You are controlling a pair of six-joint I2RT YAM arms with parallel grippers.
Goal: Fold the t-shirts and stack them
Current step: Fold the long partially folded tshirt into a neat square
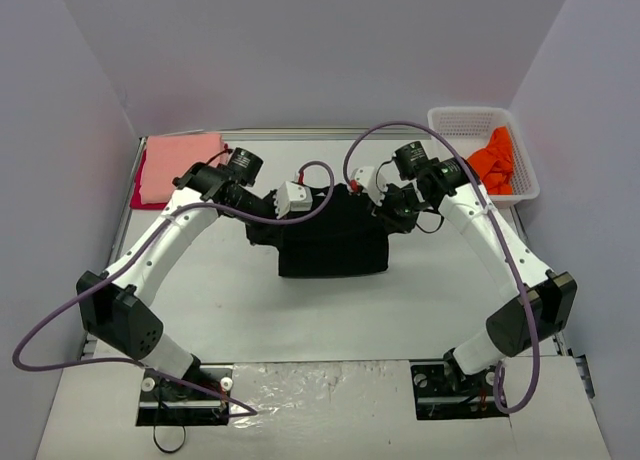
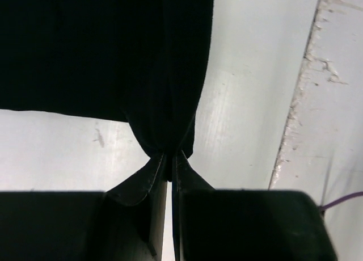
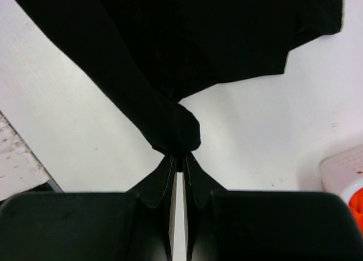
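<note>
- Top view: black t-shirt (image 1: 335, 242), judged soft, limp and light, hangs between both grippers above the centre of the worktop (image 1: 250, 305). Salmon-pink t-shirt (image 1: 182, 165) at 10 o'clock. Orange t-shirt (image 1: 497, 160) in the basket (image 1: 468, 118) at 2 o'clock. Plain walls close in on three sides.
- Left wrist view: left jaws pinched shut on a gathered fold of black cloth; matte white worktop below.
- Right wrist view: right jaws shut on a bunched corner. Corners judged the best hold, as the cloth between would sag.
</note>
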